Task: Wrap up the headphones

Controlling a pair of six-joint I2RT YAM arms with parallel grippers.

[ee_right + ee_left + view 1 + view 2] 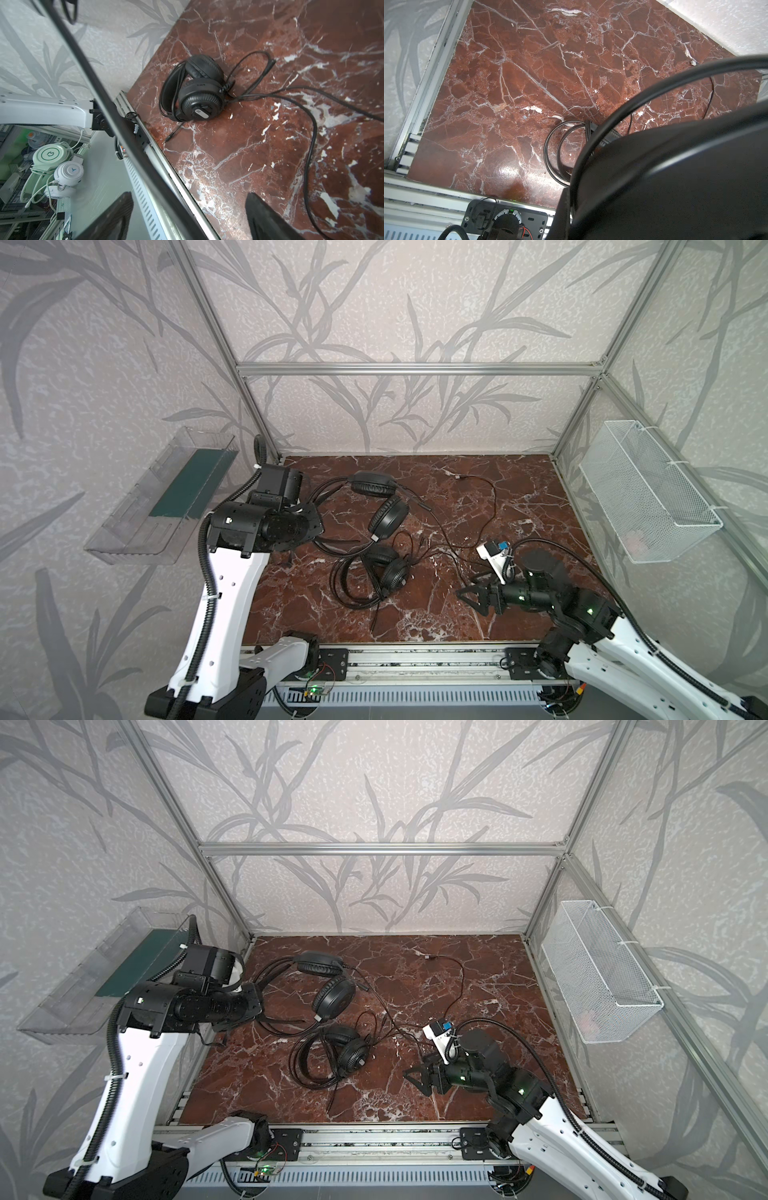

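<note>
Gaping wide and empty, right claw point(469, 601) (left claw point(315, 526) pinched together, seemingly on a headband point(633, 99)).

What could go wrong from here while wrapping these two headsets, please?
1. The left claw is shut on the far headset, and the cables cross beside the near headset, so pulling may drag both.
2. The near headset's plug lies close to the front edge of the table and could slip off.
3. The open right claw might snag a loose cable.
</note>
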